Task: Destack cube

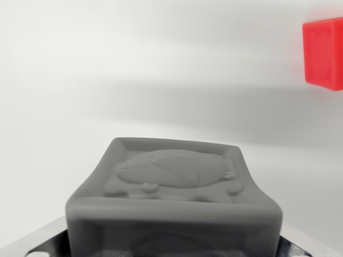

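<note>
A grey cube [177,187] with an animal relief on its upper face fills the lower middle of the wrist view, very close to the camera. It sits between the metal parts of my gripper [174,246], which show only as slivers at the bottom left and bottom right corners, pressed against the cube's sides. The gripper is shut on this cube. A red cube [324,51] rests on the white surface at the wrist view's upper right, cut off by the frame edge and well apart from the grey cube.
A plain white surface [107,80] spreads across the view, with a soft shadow band [177,110] across its middle.
</note>
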Robot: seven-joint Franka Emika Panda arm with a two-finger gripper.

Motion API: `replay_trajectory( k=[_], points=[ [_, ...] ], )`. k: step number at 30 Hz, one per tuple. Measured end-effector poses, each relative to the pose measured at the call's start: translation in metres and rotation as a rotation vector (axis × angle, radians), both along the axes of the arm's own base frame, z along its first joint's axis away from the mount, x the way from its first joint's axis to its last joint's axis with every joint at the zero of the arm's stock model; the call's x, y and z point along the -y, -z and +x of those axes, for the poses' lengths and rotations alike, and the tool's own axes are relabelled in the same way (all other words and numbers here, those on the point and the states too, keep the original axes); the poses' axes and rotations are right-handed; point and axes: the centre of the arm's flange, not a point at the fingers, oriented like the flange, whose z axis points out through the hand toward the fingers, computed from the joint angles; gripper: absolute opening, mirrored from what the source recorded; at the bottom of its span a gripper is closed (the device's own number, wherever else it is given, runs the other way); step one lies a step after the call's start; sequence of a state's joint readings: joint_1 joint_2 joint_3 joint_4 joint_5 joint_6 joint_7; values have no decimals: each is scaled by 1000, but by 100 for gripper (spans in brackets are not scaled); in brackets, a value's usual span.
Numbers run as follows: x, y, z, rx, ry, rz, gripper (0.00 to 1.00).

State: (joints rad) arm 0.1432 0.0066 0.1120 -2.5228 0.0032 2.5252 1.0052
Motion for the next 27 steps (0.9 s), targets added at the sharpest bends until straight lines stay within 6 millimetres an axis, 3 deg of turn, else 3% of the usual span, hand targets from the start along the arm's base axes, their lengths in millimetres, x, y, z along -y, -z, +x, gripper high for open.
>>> replay_trajectory(
  k=[27],
  points=[
    [-46, 13, -23, 0, 60, 0, 0]
  ],
)
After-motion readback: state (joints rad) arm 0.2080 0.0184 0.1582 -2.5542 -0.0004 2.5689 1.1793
